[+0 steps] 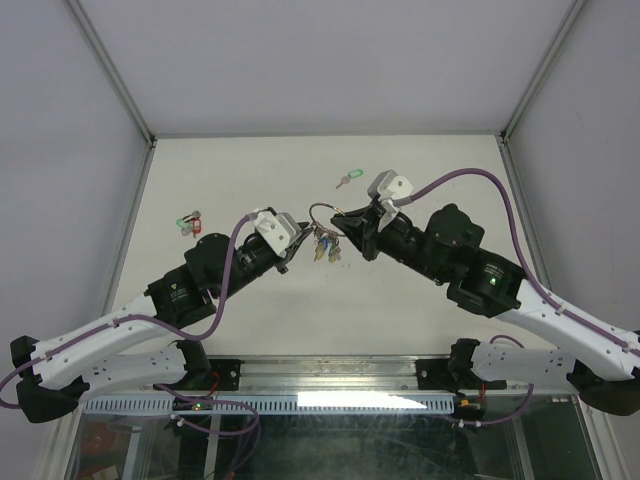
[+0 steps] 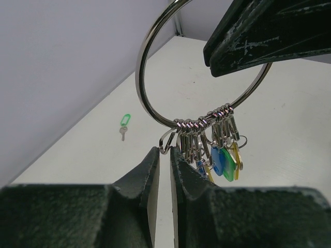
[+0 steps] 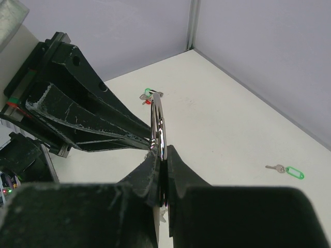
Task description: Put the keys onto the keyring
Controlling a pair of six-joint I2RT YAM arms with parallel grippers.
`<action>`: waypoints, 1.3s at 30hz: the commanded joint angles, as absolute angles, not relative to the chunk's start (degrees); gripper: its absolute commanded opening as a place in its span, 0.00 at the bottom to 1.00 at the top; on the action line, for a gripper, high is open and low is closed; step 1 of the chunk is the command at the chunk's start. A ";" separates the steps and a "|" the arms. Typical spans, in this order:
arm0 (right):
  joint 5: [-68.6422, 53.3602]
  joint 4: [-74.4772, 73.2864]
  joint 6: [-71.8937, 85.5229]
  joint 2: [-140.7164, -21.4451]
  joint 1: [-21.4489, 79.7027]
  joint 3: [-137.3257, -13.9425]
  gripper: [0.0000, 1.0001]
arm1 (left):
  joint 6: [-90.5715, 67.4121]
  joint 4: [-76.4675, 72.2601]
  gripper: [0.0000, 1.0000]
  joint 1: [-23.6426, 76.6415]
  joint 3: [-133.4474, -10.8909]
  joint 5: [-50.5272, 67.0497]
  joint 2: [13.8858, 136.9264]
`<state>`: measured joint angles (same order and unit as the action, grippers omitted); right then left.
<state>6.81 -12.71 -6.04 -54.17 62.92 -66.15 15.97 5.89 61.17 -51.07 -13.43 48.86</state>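
My right gripper [image 1: 357, 226] [image 3: 163, 155] is shut on the edge of the keyring [image 1: 322, 212] [image 2: 147, 67] [image 3: 157, 119], a large silver ring held upright above the table. Silver clips hang from its lower arc, carrying keys with blue, green and yellow tags [image 1: 326, 247] [image 2: 226, 161]. The left gripper [image 1: 292, 248] [image 2: 165, 151] sits just under the ring. Its jaws are almost together, with the hooked end of the leftmost clip [image 2: 168, 141] pinched at their tips. A loose key with a green tag [image 1: 348, 180] [image 2: 123, 124] [image 3: 288, 171] lies on the table behind the ring.
More keys with red and green tags [image 1: 189, 222] [image 3: 147, 95] lie at the table's left side. Grey walls close the table on the left, back and right. The two arms meet nose to nose at mid-table.
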 commanded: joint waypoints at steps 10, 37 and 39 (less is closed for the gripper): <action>5.36 -6.42 -4.05 -53.97 62.88 -66.04 0.00 | 16.39 0.47 0.16 61.61 -53.13 -14.11 49.31; 6.19 -4.75 -3.18 -52.70 62.84 -65.75 0.00 | 14.24 -1.07 0.26 61.61 -50.75 -10.37 49.97; 6.31 -4.77 -3.16 -52.50 62.86 -65.74 0.00 | 14.16 -1.20 0.27 61.61 -50.50 -10.19 49.92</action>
<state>6.22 -10.76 -4.12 -54.13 62.92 -64.90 15.51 2.83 61.17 -50.89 -12.88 49.89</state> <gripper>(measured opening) 0.052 0.263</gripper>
